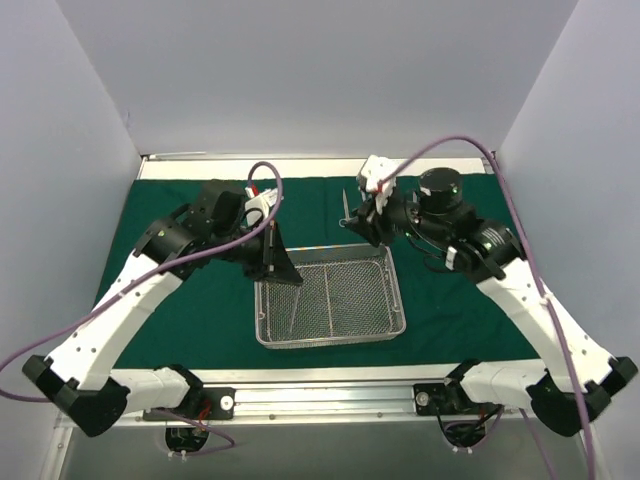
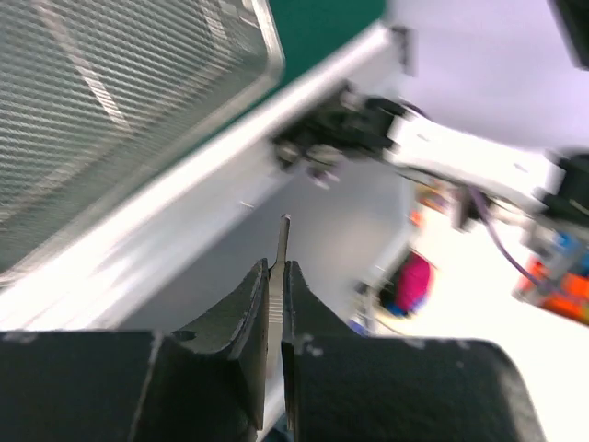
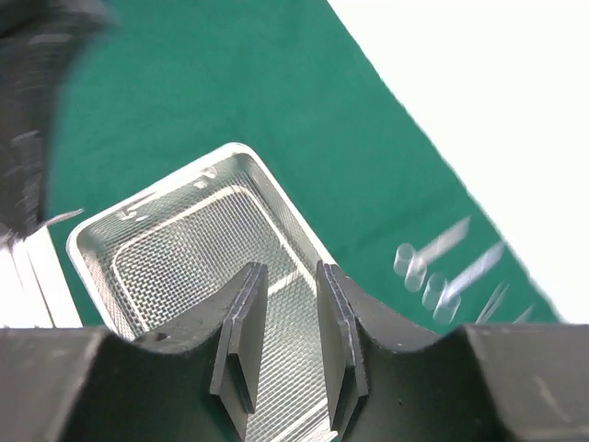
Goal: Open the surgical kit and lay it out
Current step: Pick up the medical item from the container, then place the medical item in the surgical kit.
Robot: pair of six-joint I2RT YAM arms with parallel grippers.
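The dark green cloth [image 1: 450,300] lies spread over the table with the silver wire-mesh tray [image 1: 395,300] on its middle. My left gripper [image 1: 280,262] hangs over the tray's far left corner. In the left wrist view it [image 2: 276,267] is shut on a thin steel instrument [image 2: 283,235] whose tip sticks out past the fingertips. My right gripper [image 1: 362,218] hovers above the tray's far right corner. Its jaws [image 3: 285,272] stand apart with nothing between them, the tray [image 3: 101,239] below. Several blurred steel instruments [image 3: 442,267] lie on the cloth [image 3: 230,74] beside the tray.
Grey walls enclose the table on three sides. A white strip [image 1: 300,165] borders the cloth at the back and a metal rail [image 1: 320,400] runs along the near edge between the arm bases. Purple cables [image 1: 520,210] loop over both arms.
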